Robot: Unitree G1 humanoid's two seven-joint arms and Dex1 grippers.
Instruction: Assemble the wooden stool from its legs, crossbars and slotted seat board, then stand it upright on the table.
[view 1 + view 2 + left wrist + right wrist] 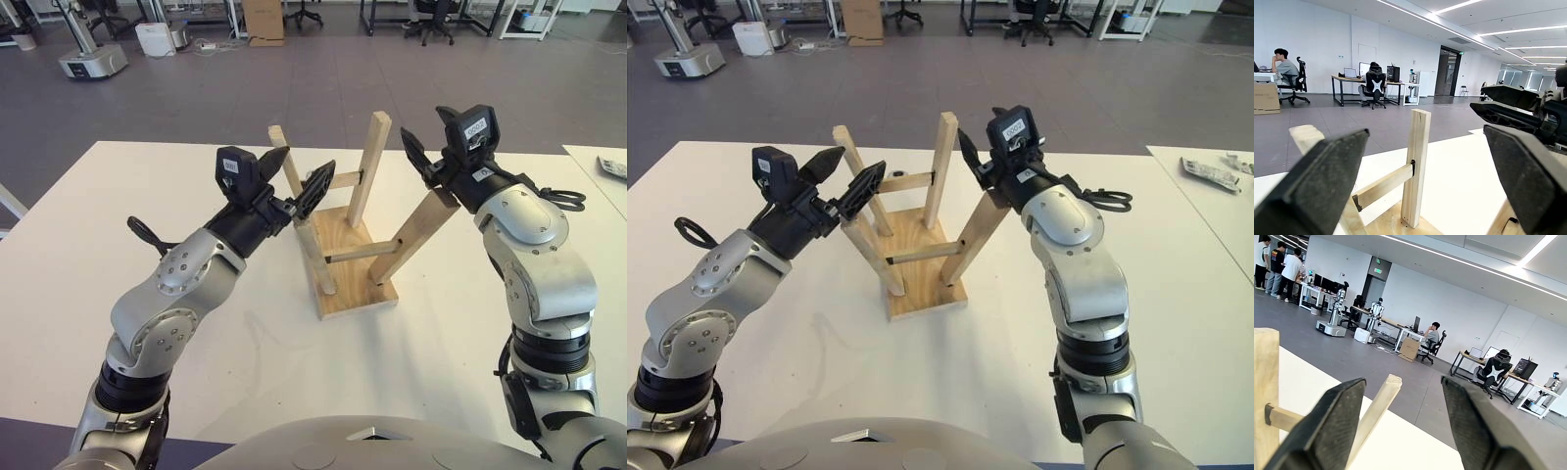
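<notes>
The wooden stool stands upside down on the white table (147,186). Its seat board (358,292) lies flat and several legs point up, joined by crossbars (355,253). My left gripper (297,176) is open beside the tops of the left legs (286,162), touching nothing. In the left wrist view its pads (1317,186) frame a far leg (1418,166) and a crossbar (1383,186). My right gripper (431,142) is open just above the top of the slanted right front leg (416,235). Its fingers (1322,426) hold nothing; a leg tip (1378,401) shows between them.
A second table at the right carries a small item (612,166). Beyond the table's far edge the floor holds a cardboard box (263,20) and a wheeled robot base (90,61). Bare tabletop lies on both sides of the stool and in front of it.
</notes>
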